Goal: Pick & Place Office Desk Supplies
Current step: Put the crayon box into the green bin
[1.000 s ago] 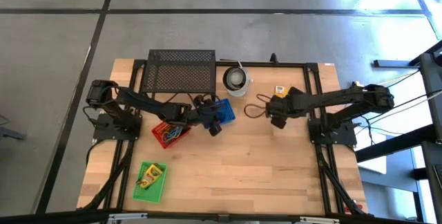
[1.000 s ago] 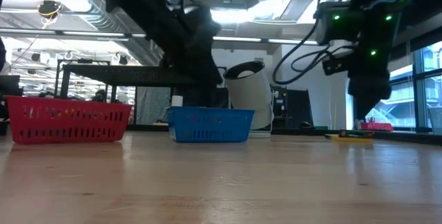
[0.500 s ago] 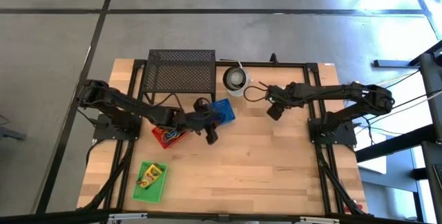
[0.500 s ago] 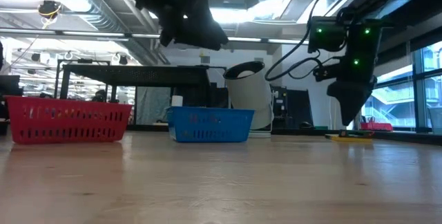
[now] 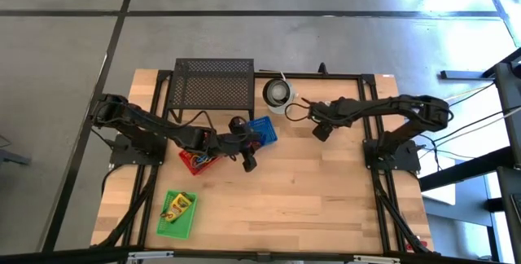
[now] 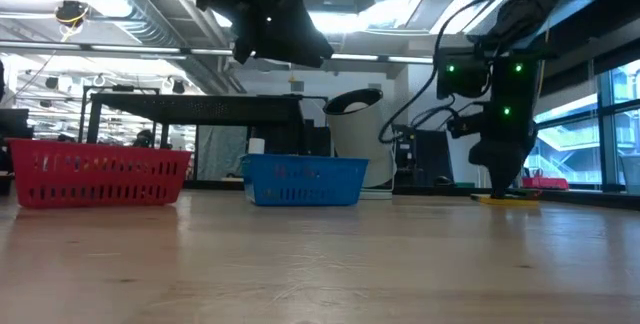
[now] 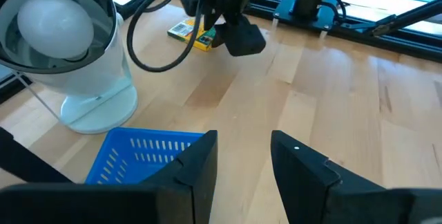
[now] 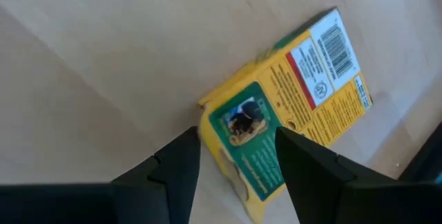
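The crayon box [image 8: 297, 106] lies flat on the bare wood at the far right of the table, back panel up, barcode and green picture showing. It looks like thin card: light, a little crushable, slick on its printed faces. Flat as it sits, there is no tall side to pinch, so my call is that the narrow end or the two long edges are the places to bite, with the fingers coming down either side and squeezing gently so the card doesn't buckle or skid away.

The right gripper [image 8: 238, 162] hangs straight over that box, fingers apart with the box's green corner showing in the gap between them; nothing held yet. In the low view it stands just above the yellow sliver of the box.

Over to the left gripper [image 7: 242, 151]: fingers parted, empty, raised above the blue basket [image 7: 148, 158], with the white round lamp [image 7: 65, 44] just beyond. From above, the red basket [image 5: 198, 160] sits beside the blue one, the green basket [image 5: 175, 213] nearer the front edge, and the black mesh stand [image 5: 213, 83] at the back.
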Action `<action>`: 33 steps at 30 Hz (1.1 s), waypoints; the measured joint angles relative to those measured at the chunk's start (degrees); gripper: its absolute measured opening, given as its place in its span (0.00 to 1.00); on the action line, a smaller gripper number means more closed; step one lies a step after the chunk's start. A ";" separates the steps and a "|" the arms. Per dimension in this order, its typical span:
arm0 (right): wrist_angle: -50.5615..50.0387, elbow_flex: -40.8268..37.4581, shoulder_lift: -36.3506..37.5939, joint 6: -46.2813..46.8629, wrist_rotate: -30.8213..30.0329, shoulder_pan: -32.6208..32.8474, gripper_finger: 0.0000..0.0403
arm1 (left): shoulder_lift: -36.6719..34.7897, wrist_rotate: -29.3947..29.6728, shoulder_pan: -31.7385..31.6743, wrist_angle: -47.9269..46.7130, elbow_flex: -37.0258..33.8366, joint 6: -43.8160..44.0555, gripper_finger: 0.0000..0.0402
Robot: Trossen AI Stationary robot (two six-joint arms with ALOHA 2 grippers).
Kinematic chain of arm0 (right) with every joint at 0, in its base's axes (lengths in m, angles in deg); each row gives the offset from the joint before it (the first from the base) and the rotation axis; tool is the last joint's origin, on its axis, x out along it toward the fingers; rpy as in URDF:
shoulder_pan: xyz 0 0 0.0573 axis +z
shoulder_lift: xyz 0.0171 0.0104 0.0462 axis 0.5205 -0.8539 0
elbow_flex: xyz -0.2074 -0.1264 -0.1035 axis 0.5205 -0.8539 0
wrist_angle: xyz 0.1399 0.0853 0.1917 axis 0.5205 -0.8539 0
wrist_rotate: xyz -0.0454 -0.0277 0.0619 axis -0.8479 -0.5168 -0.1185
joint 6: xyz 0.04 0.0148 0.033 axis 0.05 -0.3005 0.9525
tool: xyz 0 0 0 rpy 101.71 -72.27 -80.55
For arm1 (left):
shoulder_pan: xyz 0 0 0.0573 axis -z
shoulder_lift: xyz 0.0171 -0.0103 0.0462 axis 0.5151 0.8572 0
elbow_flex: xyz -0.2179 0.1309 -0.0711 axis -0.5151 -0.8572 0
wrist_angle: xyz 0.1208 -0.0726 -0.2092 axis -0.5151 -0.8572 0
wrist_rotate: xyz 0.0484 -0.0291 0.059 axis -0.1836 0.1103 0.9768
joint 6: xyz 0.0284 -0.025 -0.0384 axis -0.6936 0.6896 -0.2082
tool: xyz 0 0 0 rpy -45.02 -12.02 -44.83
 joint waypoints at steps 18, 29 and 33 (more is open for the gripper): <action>-0.19 0.04 -2.98 -0.85 -0.51 -2.43 0.05 | 0.00 -0.23 0.33 0.00 0.00 -0.05 0.32; -1.48 -0.04 0.42 -1.28 2.28 -0.52 0.01 | 0.00 -1.66 2.04 -0.02 0.00 -0.61 0.32; -2.00 -0.04 4.37 0.02 5.64 2.05 0.01 | 0.00 -1.65 2.23 -0.02 0.00 -3.39 0.32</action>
